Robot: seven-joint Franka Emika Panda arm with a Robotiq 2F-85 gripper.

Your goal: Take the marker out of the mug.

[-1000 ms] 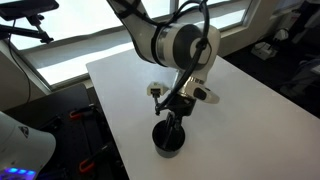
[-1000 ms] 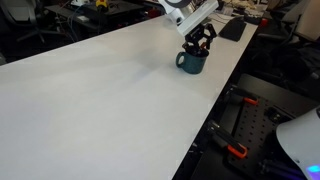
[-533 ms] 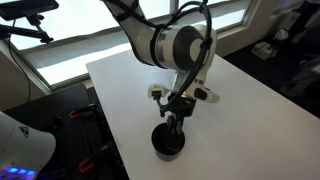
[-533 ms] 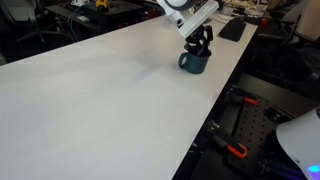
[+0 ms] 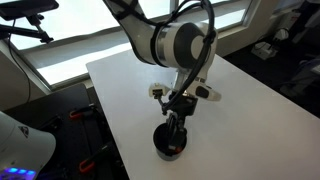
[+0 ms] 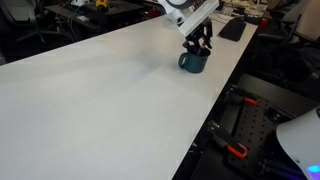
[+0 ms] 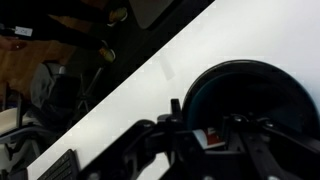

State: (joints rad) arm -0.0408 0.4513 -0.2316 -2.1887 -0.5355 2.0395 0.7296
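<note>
Right over dark teal mug (image 5: 168, 144), gripper (image 5: 173, 126)

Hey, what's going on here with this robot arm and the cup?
The robot arm's gripper reaches down into the dark mug, which stands near the edge of the white table. In the wrist view a small reddish piece, probably the marker, sits between the jaws inside the mug. Whether they grip it can't be told; it isn't out yet.

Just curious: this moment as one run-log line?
gripper: at mouth of small dark round mug | thin reddish marker: glimpsed between jaws | grip: unclear
</note>
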